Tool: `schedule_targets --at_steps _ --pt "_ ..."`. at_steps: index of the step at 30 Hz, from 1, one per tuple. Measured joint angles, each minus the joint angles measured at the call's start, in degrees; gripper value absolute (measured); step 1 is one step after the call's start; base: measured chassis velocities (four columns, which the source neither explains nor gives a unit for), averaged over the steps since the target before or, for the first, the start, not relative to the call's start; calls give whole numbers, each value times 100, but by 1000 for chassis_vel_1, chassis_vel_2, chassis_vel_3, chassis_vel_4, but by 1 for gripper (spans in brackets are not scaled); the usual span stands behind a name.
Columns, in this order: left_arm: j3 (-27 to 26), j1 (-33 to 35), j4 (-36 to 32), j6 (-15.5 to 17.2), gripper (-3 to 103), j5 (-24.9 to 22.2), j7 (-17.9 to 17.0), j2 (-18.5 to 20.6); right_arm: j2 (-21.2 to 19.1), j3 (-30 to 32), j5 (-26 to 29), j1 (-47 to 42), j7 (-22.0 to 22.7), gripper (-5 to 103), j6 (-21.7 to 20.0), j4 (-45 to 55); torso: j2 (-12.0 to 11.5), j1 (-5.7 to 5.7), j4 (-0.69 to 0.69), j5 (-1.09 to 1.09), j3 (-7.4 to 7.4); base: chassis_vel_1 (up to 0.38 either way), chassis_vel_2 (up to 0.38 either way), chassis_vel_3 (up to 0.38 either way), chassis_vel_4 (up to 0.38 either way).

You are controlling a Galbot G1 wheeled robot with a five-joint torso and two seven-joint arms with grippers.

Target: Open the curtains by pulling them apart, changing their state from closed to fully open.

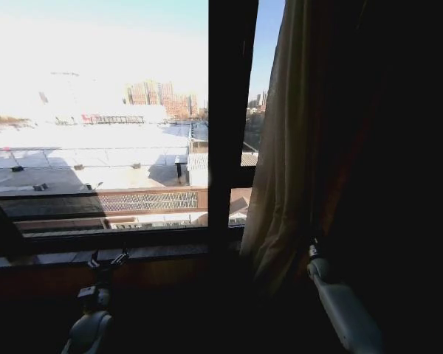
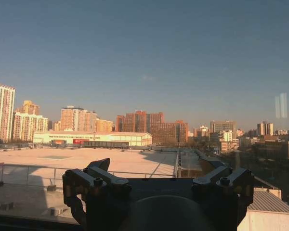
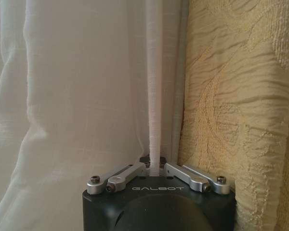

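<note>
R gripper closed on a narrow vertical fold of the curtains; pinched pleat rises straight up from betw the fingers. Sheer white fabric, fine weave, soft vertical pleats, light coming thru, spreads across one side of gripper. Other side: heavier yellow-tan drape w/ raised wavy pattern, just beside the pinched fold, its edge running down past gripper body.
</note>
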Motion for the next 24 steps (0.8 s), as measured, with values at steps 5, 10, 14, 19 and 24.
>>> schedule_targets --at_steps 5,10,14,19,24 --pt "0 0 0 0 100 0 0 0 15 0 -14 -125 6 0 -8 137 0 0 0 0 0 0 0 0 0" --pt "0 0 0 0 100 0 -1 0 66 -127 117 -362 -317 0 27 464 0 0 0 0 0 0 0 0 0" --pt "0 0 0 0 100 0 -1 0 82 -226 392 -607 -924 10 162 792 0 0 1 0 0 0 0 0 0" --pt "0 0 0 0 100 0 -1 0 76 -400 553 -933 -1348 26 309 1275 0 0 1 -1 0 0 0 0 0" --pt "0 0 0 0 100 0 -1 0 73 -549 546 -1314 -1263 47 229 1822 0 0 2 -2 0 0 0 0 0"
